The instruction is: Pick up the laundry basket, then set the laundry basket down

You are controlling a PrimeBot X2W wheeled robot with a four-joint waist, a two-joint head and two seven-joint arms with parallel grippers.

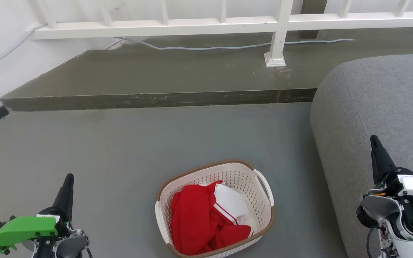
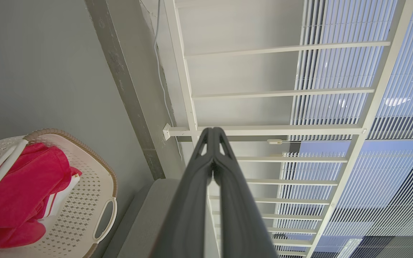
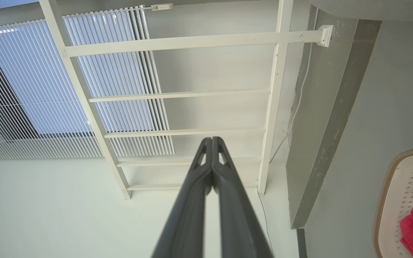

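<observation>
Two moves before lifting: open left gripper (image 1: 69, 179) and right gripper (image 1: 374, 141), both closed on nothing, then lower evenly to the handles (image 1: 266, 187) of the laundry basket (image 1: 235, 175), between the fingers (image 1: 65, 195), apart from both.

Perforated matt plastic laundry basket (image 1: 242, 179) holds red cloth (image 1: 195, 218).

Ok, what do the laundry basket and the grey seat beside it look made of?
The laundry basket: likely moulded plastic, matte cream, by its regular holes; rim brown, woven-look. The grey seat: apparently upholstered fabric, matte, by its soft rounded edge and fine texture.
</observation>
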